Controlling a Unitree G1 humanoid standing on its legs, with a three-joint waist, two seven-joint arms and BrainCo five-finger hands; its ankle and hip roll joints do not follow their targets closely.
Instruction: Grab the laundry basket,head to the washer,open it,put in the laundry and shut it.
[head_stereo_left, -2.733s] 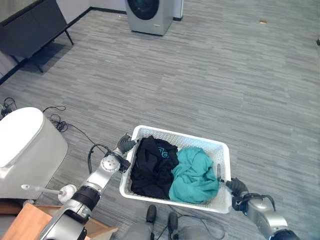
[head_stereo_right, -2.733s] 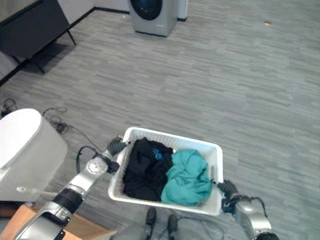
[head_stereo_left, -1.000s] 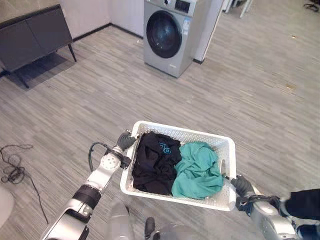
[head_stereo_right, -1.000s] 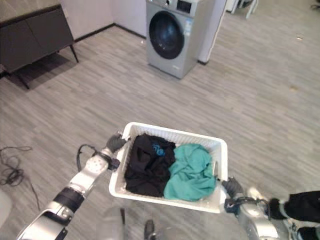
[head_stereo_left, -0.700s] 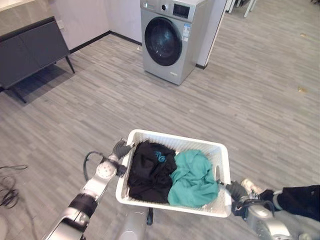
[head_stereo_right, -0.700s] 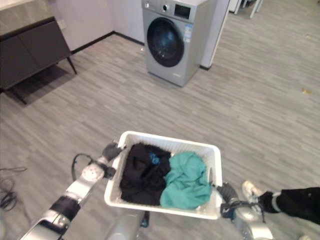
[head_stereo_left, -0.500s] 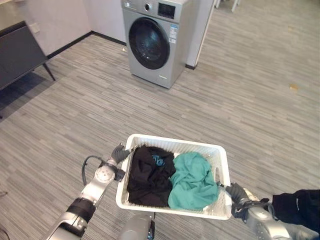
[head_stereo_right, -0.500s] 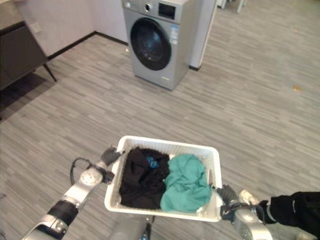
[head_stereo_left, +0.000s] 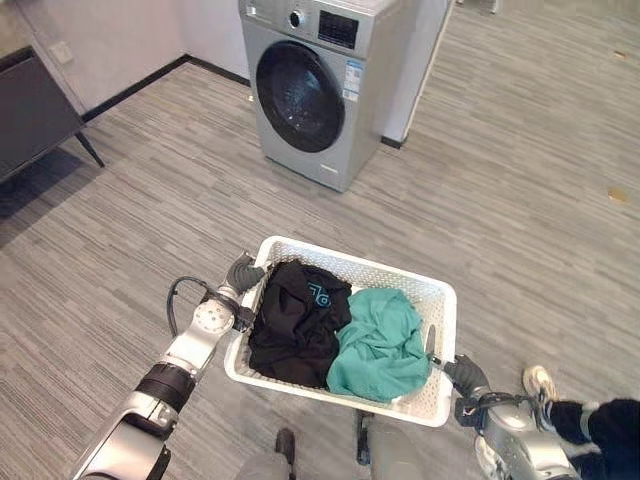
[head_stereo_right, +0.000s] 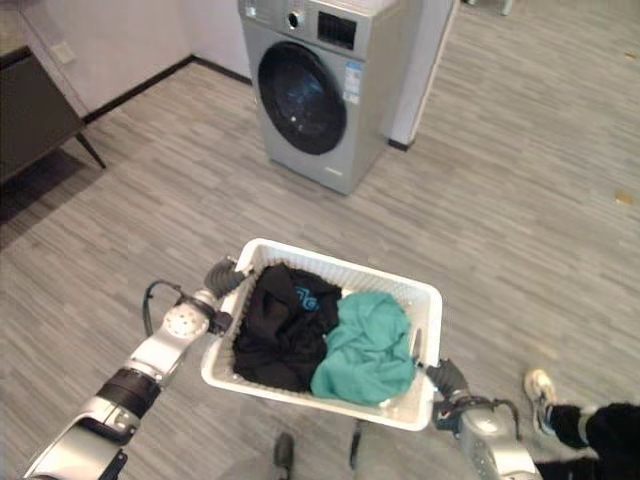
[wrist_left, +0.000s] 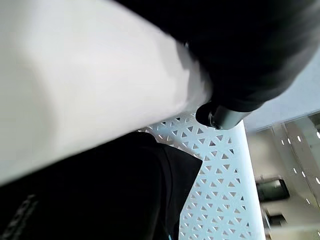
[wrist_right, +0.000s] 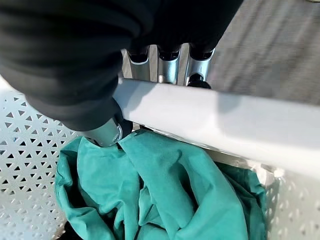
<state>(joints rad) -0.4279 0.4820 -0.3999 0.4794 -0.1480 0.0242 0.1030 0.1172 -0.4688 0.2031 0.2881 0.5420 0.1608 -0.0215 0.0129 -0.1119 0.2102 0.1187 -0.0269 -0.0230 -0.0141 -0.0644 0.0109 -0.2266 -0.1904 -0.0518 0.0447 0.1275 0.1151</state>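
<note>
The left hand (wrist_left: 250, 55) shows as a dark ribbed cover with one rounded dark thumb tip (wrist_left: 220, 116) below it. Just beside the hand runs the wide white rim of the laundry basket (wrist_left: 90, 85). Past the rim is the basket's perforated white wall (wrist_left: 215, 180), and a black garment (wrist_left: 90, 200) lies against this wall.

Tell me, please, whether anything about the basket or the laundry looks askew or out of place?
Nothing stands out. The laundry basket sits level between the left hand and right hand, with the black garment and teal garment inside it.
</note>
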